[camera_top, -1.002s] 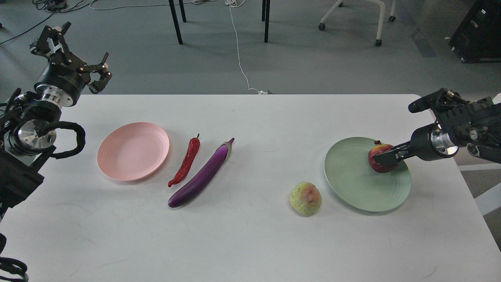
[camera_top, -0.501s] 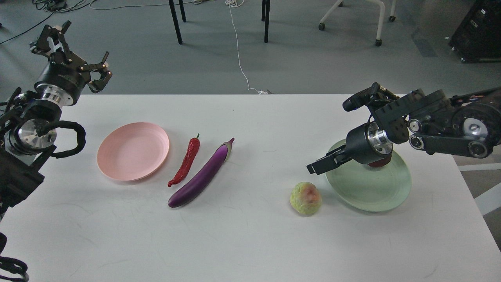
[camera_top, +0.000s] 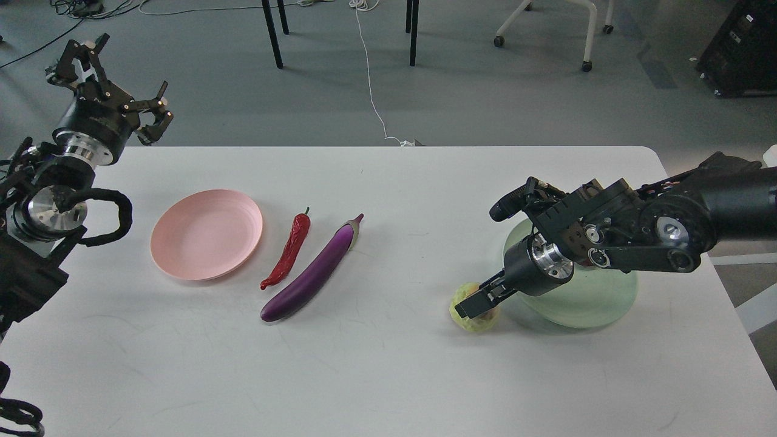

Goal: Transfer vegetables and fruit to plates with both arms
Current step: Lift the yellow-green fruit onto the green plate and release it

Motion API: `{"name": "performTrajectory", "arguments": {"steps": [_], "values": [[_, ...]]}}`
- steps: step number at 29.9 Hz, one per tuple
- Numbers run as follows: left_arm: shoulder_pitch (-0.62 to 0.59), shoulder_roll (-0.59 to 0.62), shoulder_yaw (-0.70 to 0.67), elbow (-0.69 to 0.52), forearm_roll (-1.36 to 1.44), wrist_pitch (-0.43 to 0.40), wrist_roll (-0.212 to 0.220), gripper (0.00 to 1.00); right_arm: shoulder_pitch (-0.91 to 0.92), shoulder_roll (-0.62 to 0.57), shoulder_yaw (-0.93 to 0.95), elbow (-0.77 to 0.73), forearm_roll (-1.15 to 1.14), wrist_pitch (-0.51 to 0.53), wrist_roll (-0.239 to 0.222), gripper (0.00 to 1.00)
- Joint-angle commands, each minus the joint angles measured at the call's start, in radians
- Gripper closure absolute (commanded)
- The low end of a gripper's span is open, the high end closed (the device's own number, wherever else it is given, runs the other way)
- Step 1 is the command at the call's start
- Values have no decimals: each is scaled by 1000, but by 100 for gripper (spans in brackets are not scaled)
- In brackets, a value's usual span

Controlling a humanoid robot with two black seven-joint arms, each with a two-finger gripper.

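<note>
Head view shows the right black pincer gripper [camera_top: 475, 301] at the far end of the right black robot arm [camera_top: 637, 233], lowered over the bumpy yellow-green round fruit [camera_top: 475, 308] that sits on the white bench [camera_top: 388, 364] just left of the pale mint green round plate [camera_top: 598, 300]. The gripper is seen nearly end-on and dark against the fruit; whether its fingers are spread around the fruit or closed cannot be told, and contact with the fruit cannot be confirmed. The silver joint ring and wrist housing of the right arm cover most of the mint green plate, so the contents of that plate are hidden; only its near part, right rim and a strip of its far left edge are visible. Well to the left, near the bench centre, the long glossy purple eggplant [camera_top: 312, 273] lies diagonally, its pale grey-green cap pointing away from the robot. The thin wrinkled red chili [camera_top: 288, 251] lies just beside it on the left, roughly parallel, green stem at the far end, apart from the eggplant. Left of the chili, close but not touching, sits the pale pink round plate [camera_top: 206, 233], with nothing on it. The left black pincer gripper [camera_top: 115, 73] is raised beyond the far left corner of the bench, its fingers spread wide apart and holding nothing. The left black robot arm [camera_top: 54, 182] enters from the left edge.
</note>
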Motion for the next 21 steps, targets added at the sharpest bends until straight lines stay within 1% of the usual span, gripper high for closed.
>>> {"name": "performTrajectory", "arguments": {"steps": [1, 5, 7, 9, 13, 17, 21], "values": [[1, 0, -1, 0, 0, -1, 0, 2, -13, 21, -2, -19, 1, -7, 0, 35], [1, 1, 1, 0, 0, -1, 0, 2, -4, 26, -2, -19, 1, -7, 0, 49], [1, 1, -1, 0, 0, -1, 0, 2, 17, 17, 6, -12, 8, -6, 2, 52], [1, 3, 1, 0, 0, -1, 0, 2, 60, -5, 14, -9, 22, -6, 2, 53], [1, 3, 1, 0, 0, -1, 2, 2, 132, -92, 17, 8, 16, -4, -2, 52], [-1, 3, -1, 0, 0, -1, 3, 2, 132, -196, 6, 9, -66, -4, -6, 52], [-1, 3, 1, -1, 0, -1, 5, 2, 91, -302, 8, 24, -157, -4, -5, 51]]}}
